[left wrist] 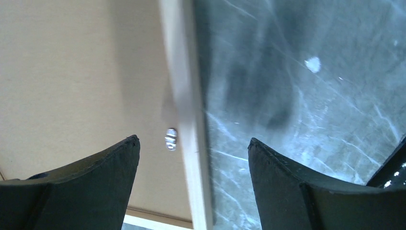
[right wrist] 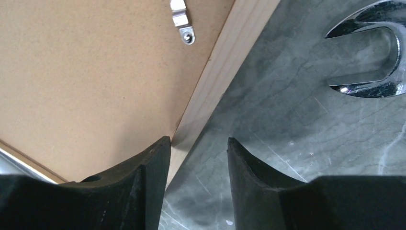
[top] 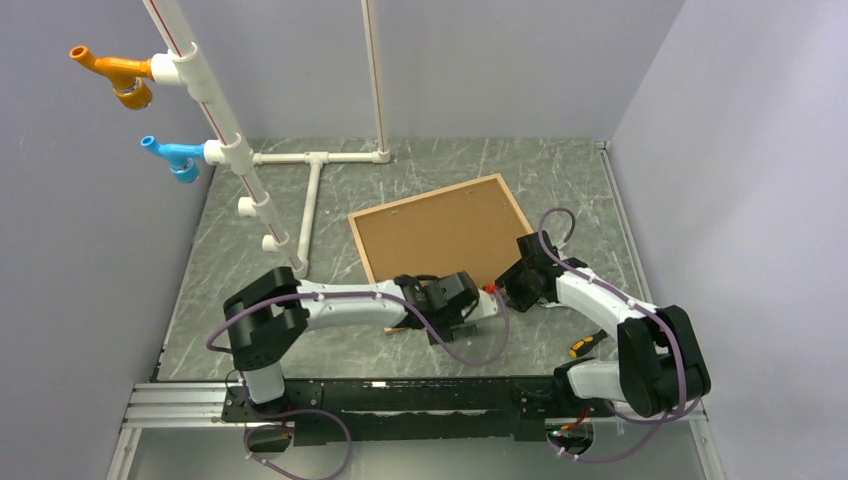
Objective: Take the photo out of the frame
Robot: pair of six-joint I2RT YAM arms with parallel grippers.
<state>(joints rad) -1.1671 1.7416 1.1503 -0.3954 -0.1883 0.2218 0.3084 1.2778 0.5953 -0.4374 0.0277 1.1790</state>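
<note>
Frame (top: 425, 195) lay back-up on the table (top: 450, 150); at its 6 o'clock edge, left gripper (left wrist: 191, 141) and right gripper (right wrist: 198, 139) straddled the moulding, jaws apart, unclamped.

A thin light-wood rectangular picture frame (top: 424, 196) lies flat and skewed on the grey marbled tabletop (top: 560, 190), its plain brown back upward. The left gripper (top: 472, 298) and the right gripper (top: 520, 278) are both at the frame's near edge, close together; how their jaws stand cannot be made out from above. A white pipe structure (top: 312, 190) with an orange fitting (top: 115, 75) and a blue fitting (top: 172, 155) stands at far left, apart from the frame.
</note>
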